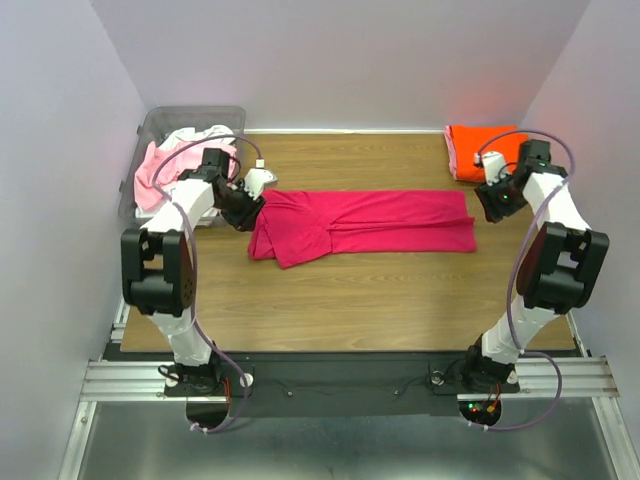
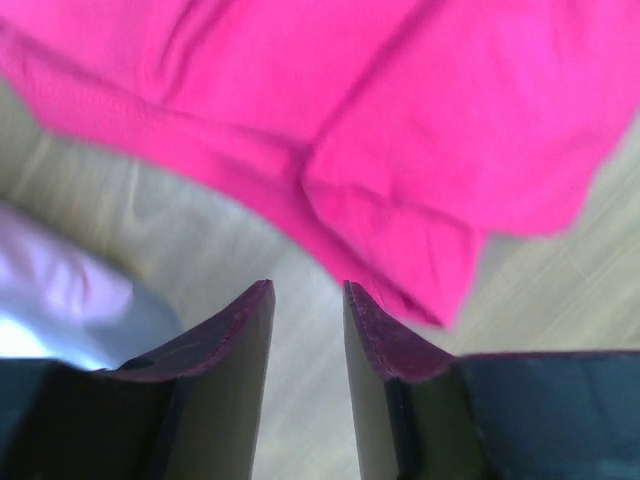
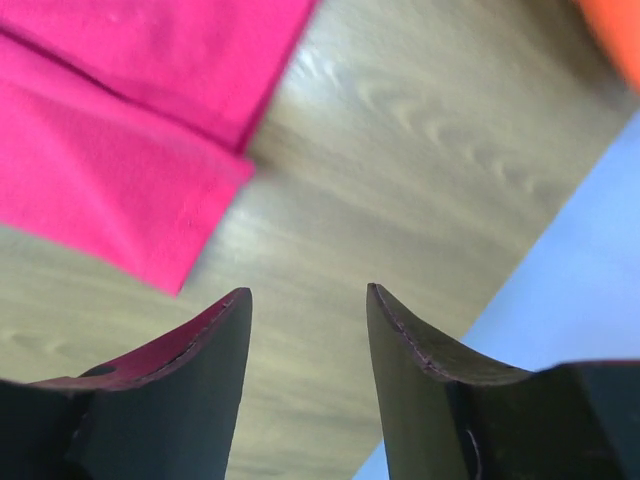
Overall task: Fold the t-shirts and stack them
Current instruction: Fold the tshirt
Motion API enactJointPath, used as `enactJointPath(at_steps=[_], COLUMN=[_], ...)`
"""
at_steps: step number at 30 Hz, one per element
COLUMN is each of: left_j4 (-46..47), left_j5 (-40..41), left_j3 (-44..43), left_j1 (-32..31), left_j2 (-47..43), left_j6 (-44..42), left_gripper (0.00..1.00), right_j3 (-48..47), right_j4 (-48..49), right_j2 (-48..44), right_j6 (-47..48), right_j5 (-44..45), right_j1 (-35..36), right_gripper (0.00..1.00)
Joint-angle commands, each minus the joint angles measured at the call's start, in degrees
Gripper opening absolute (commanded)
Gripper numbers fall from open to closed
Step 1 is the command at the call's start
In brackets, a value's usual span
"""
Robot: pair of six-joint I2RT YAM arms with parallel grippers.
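Note:
A deep magenta t-shirt [image 1: 360, 222] lies folded into a long strip across the middle of the wooden table. It fills the top of the left wrist view [image 2: 420, 130], and its right end shows in the right wrist view [image 3: 110, 130]. A folded orange t-shirt [image 1: 480, 150] sits at the back right corner, with its edge in the right wrist view [image 3: 615, 30]. My left gripper [image 1: 243, 212] hovers at the strip's left end, open and empty, as the left wrist view [image 2: 308, 292] shows. My right gripper [image 1: 490, 205] is open and empty just right of the strip's right end, also seen in the right wrist view [image 3: 308, 295].
A clear plastic bin [image 1: 165, 125] at the back left holds pale pink [image 1: 157, 170] and white t-shirts [image 1: 205, 135]. The table's right edge [image 3: 520, 270] runs close beside my right gripper. Purple walls enclose the table on three sides.

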State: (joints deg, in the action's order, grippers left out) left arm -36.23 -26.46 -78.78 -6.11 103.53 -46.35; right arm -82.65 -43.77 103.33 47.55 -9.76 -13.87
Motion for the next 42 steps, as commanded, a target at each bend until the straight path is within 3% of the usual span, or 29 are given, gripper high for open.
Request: enactJointPath(at_steps=[1,13,22,24,25,27,28,29,37,40,42], left_j4=[3.0,10.91,11.44,11.27,11.09,10.13,9.6,8.99,3.45,2.57,-0.23], left_j5=[-3.33,-6.68,-5.8,-6.15,-6.41,-6.94,-6.94,-6.16,-2.82,-0.96,-2.97], left_j3=[6.69,15.06,19.28,19.98,20.16,21.04,21.47,22.35,25.52,25.09,23.51], left_j1=[0.22,0.13,0.13,0.13,0.13,0.13,0.13,0.05,0.13,0.13,0.13], left_j2=[-8.07,-6.85,-5.88,-5.53,-5.53,-6.4,-6.93,-8.85,-16.77,-19.76,-22.92], left_j6=[5.03,13.12,12.16,11.98,11.72,11.11,10.84,9.88,6.36,5.66,2.78], left_gripper=[0.5,0.51,0.48,0.38,0.31,0.1,0.04,0.0,0.0,0.33,0.42], right_j3=[1.44,3.02,4.6,5.48,5.57,6.18,7.06,7.68,13.65,13.57,11.91], right_j4=[-6.06,-7.12,-3.96,-3.43,-3.25,-3.34,-3.43,-3.43,-4.13,-7.55,-11.68], right_j2=[-2.43,5.2,8.56,8.99,9.08,8.47,8.03,7.42,0.39,-2.42,-4.79], right_j6=[-6.76,-15.64,-17.84,-17.84,-17.76,-17.41,-16.71,-16.27,-9.68,-7.39,-6.6], right_j5=[-7.9,-18.71,-15.38,-14.33,-13.97,-12.66,-11.96,-11.34,-4.05,-5.35,-7.54], right_j1=[-3.7,-3.97,-3.97,-3.97,-3.97,-3.97,-4.06,-4.24,-6.52,-6.52,-6.52], right_gripper=[0.54,0.58,0.54,0.4,0.25,0.12,0.01,0.01,0.01,0.47,0.52])
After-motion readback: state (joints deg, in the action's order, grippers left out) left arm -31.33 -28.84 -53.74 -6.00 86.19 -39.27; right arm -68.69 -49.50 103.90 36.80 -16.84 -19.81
